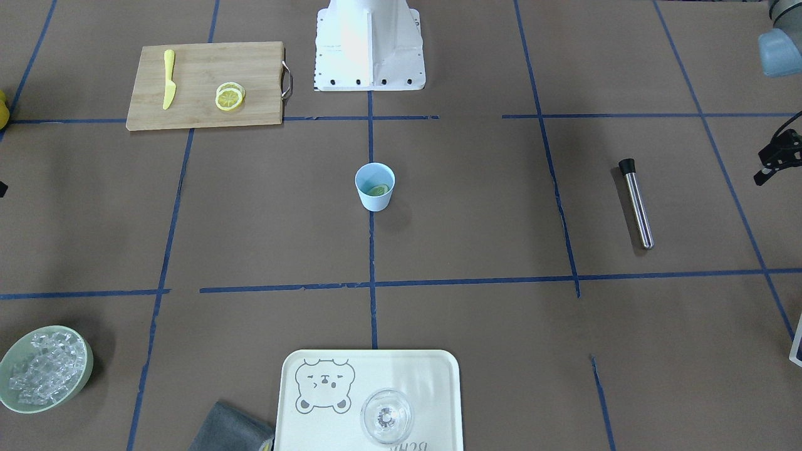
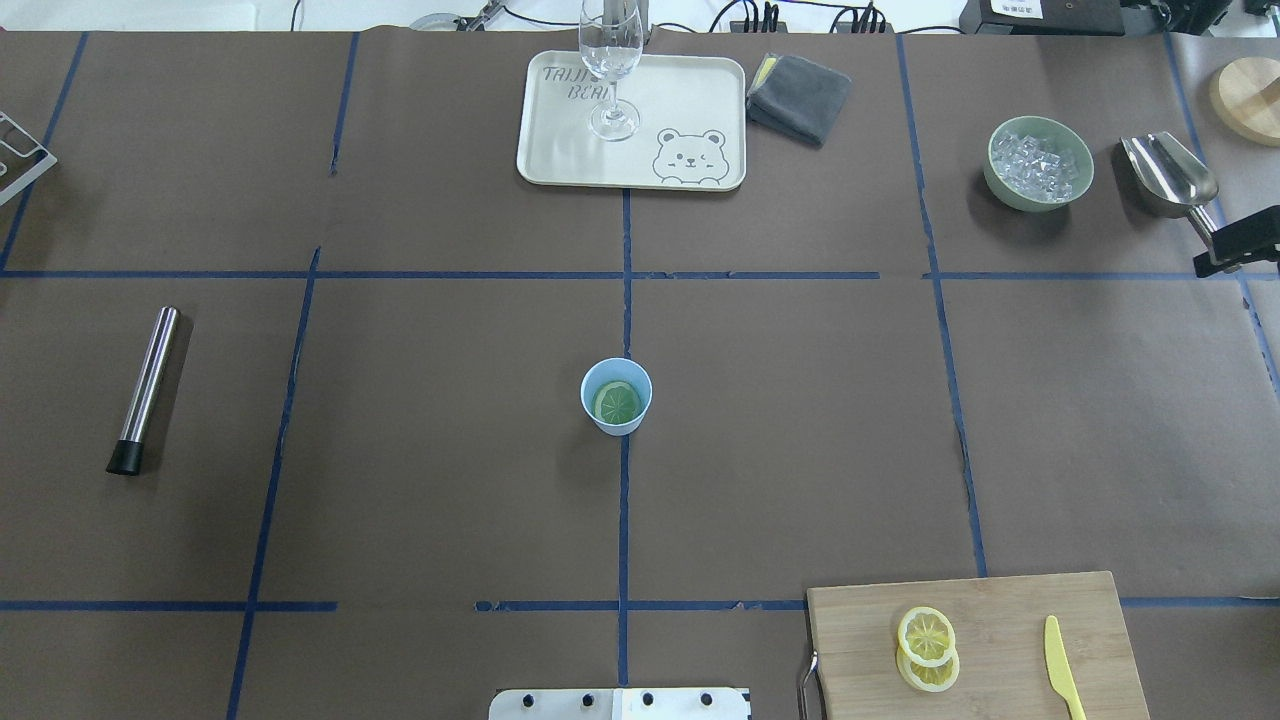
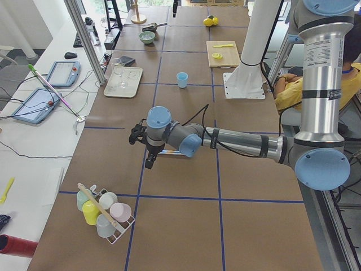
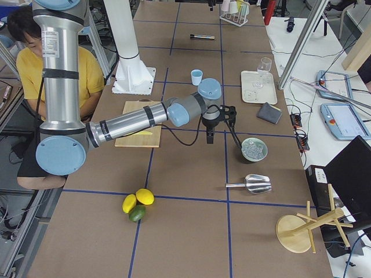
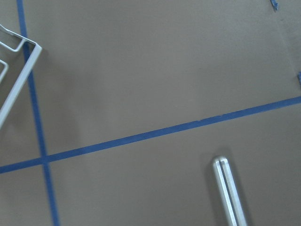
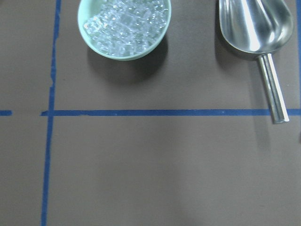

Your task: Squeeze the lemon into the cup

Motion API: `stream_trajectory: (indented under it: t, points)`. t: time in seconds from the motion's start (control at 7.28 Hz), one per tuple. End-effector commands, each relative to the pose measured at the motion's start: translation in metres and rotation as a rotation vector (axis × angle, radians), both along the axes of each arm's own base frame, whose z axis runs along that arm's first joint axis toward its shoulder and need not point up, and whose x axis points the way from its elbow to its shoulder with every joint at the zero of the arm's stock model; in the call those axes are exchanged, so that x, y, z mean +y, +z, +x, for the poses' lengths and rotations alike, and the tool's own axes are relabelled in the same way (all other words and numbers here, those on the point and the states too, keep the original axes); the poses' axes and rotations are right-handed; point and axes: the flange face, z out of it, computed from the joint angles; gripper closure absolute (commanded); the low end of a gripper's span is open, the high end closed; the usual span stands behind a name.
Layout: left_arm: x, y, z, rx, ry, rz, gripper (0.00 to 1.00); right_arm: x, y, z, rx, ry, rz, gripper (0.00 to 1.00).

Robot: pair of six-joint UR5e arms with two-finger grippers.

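The left gripper (image 3: 150,160) hangs over the table's left end, near a steel muddler (image 2: 148,385). The right gripper (image 4: 209,136) hangs over the other end, near the pale green bowl (image 2: 1035,203). Both have their fingers parted.

Both are well apart from the cup (image 1: 374,199), which stands upright at the table's middle, right on a tape line. The lemon slice (image 2: 617,402) lies flat in its bottom, pale segments showing (it looks greenish against the blue plastic). Two more slices (image 2: 926,640) sit stacked on a wooden cutting board (image 2: 1000,620), with a yellow knife (image 2: 1062,668) beside them.

The table (image 2: 450,450) is covered in brown paper gridded with blue tape. A person (image 4: 93,75) in a yellow shirt sits behind the robot's base.

The bowl holds ice (image 2: 1038,160), and a metal scoop (image 2: 1168,172) lies just beside it. A stemmed glass (image 2: 612,60) stands on a bear-printed tray (image 2: 560,150).
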Motion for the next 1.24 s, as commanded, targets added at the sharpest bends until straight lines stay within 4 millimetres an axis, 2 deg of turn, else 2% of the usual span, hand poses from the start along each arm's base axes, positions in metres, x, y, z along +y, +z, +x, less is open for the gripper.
stream_trajectory:
  t: [0.0, 0.14, 0.27, 0.41, 0.55, 1.1]
  points:
    - [0.021, 0.042, -0.039, 0.025, 0.022, -0.002, 0.0, 0.002, 0.082, 0.058, 0.042, -0.105, 0.067, 0.0]
    - [0.023, 0.066, -0.046, 0.042, 0.041, -0.021, 0.0, 0.004, 0.104, 0.079, 0.058, -0.153, 0.077, 0.0]
    - [0.023, 0.066, -0.048, 0.053, 0.041, -0.028, 0.0, 0.005, 0.107, 0.092, 0.063, -0.191, 0.061, 0.0]
    - [0.019, 0.058, -0.047, 0.078, 0.045, -0.102, 0.0, -0.005, 0.101, 0.099, 0.063, -0.23, 0.055, 0.0]
    - [0.019, 0.035, -0.048, 0.064, 0.039, -0.163, 0.0, -0.016, 0.091, 0.104, 0.06, -0.264, 0.045, 0.0]
    - [0.02, 0.024, -0.053, -0.013, 0.023, -0.218, 0.0, -0.014, 0.087, 0.104, 0.06, -0.266, 0.051, 0.0]
